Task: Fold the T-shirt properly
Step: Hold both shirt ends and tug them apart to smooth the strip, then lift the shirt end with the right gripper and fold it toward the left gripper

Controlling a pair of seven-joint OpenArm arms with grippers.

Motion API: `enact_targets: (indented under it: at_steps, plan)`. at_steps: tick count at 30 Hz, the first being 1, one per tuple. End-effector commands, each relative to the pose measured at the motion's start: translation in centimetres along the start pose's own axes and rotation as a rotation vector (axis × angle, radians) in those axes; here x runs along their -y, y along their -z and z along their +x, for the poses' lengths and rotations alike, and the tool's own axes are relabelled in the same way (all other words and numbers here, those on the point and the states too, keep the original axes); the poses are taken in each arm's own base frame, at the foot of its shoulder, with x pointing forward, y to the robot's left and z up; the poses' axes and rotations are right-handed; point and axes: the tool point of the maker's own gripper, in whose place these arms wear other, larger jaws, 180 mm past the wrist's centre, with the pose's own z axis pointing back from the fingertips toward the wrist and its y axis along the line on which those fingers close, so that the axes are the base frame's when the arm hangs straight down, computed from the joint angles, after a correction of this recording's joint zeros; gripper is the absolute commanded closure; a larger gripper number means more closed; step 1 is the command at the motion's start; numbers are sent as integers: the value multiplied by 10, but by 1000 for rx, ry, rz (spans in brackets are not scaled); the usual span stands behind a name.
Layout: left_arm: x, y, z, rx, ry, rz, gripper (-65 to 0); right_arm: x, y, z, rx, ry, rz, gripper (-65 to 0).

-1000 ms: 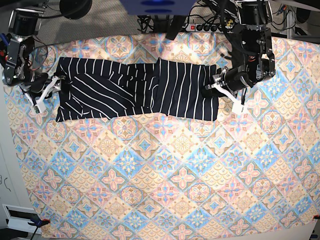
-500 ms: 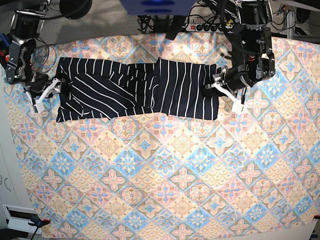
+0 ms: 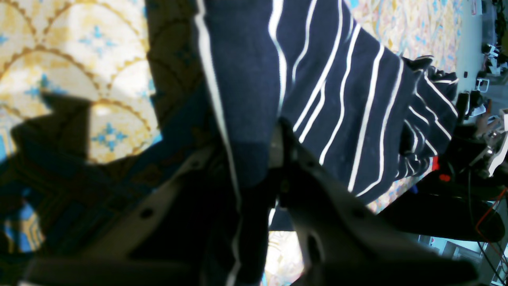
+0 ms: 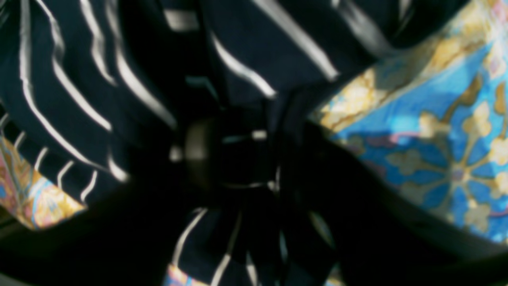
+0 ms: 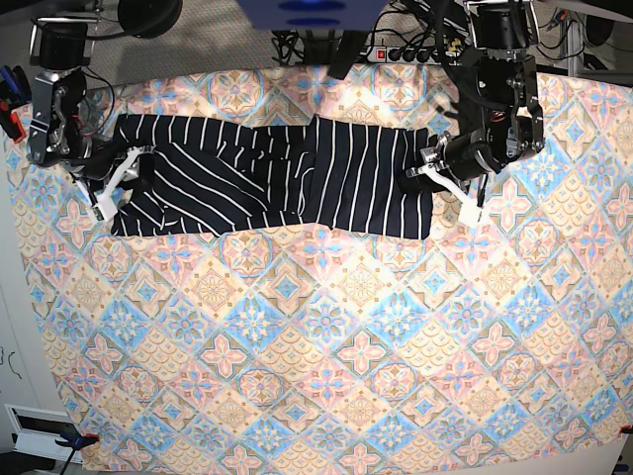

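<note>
The table is covered by a pastel floral-tile tablecloth [image 5: 326, 346], on which the T-shirt [image 5: 267, 178] (dark navy with thin white stripes, partly folded over itself) is laid flat in a long band near the far edge.

Striped navy T-shirt [image 5: 272, 178], partly folded, flat across the far side

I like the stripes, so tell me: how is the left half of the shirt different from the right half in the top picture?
On the T-shirt, the half by the right end effector has slanted stripes and looks rumpled, with folds overlapping. The half by the left end effector has nearly straight up-and-down stripes and lies flatter. Both halves are dark with thin white stripes, rest on the tablecloth, and have an end effector at their outer edge.
</note>
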Motion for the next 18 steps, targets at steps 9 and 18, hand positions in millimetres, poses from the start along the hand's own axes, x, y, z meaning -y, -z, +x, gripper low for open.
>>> enact_targets:
  at_steps: [9, 18]
  plan:
    - [7, -2, 13, 36, 14, -25, 0, 7, -9, 14, 34, -17, -12, -4]
    - [8, -2, 16, 51, 14, -26, 0, 15, -32, 54, 95, -75, -65, -4]
